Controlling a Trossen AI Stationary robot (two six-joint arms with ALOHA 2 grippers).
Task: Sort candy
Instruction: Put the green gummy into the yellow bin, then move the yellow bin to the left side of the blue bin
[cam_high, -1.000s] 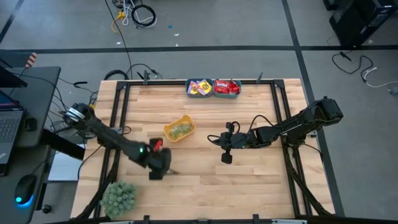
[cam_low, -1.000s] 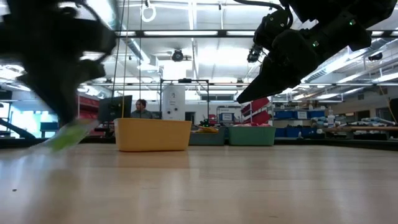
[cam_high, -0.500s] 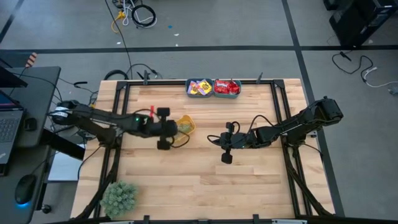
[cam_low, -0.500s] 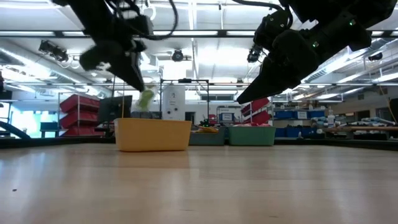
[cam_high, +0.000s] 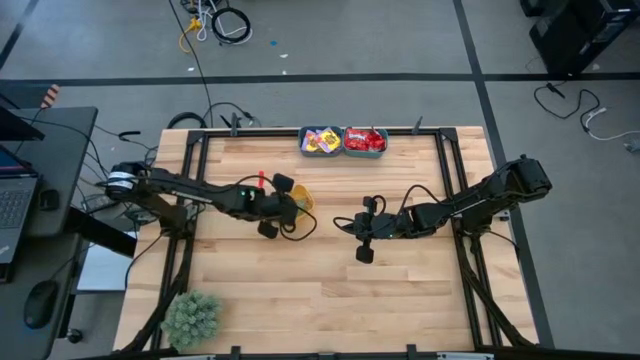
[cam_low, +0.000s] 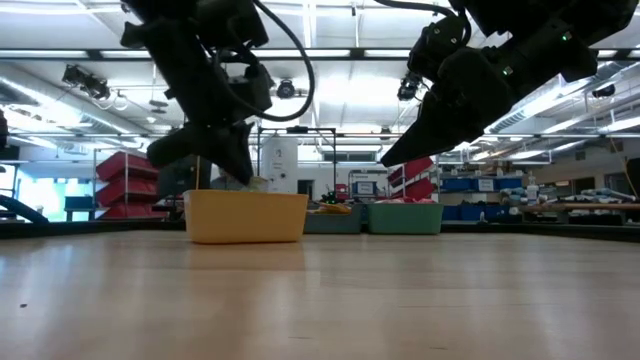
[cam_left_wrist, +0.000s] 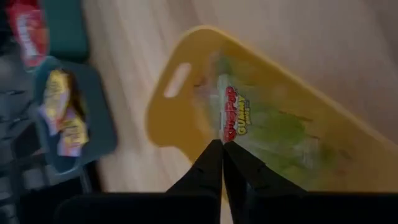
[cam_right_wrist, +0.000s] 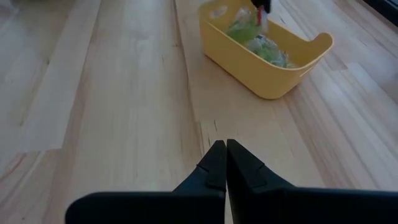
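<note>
Left end effector (cam_left_wrist: 221, 146): over the yellow bin (cam_high: 297, 200), fingers pressed together on a pale green candy packet (cam_left_wrist: 239, 118) held above the green candy (cam_right_wrist: 261, 45) already inside. Right end effector (cam_right_wrist: 225, 149): mid-counter (cam_high: 400, 290), fingers pressed together, empty. Yellow candy (cam_high: 320, 140) and red candy (cam_high: 366, 140) fill two teal bins (cam_high: 344, 150) at the counter's far edge.

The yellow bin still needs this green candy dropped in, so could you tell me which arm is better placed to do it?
The left: its gripper hangs over the yellow bin, shut on the green candy. The right gripper waits mid-table, shut and empty.
</note>
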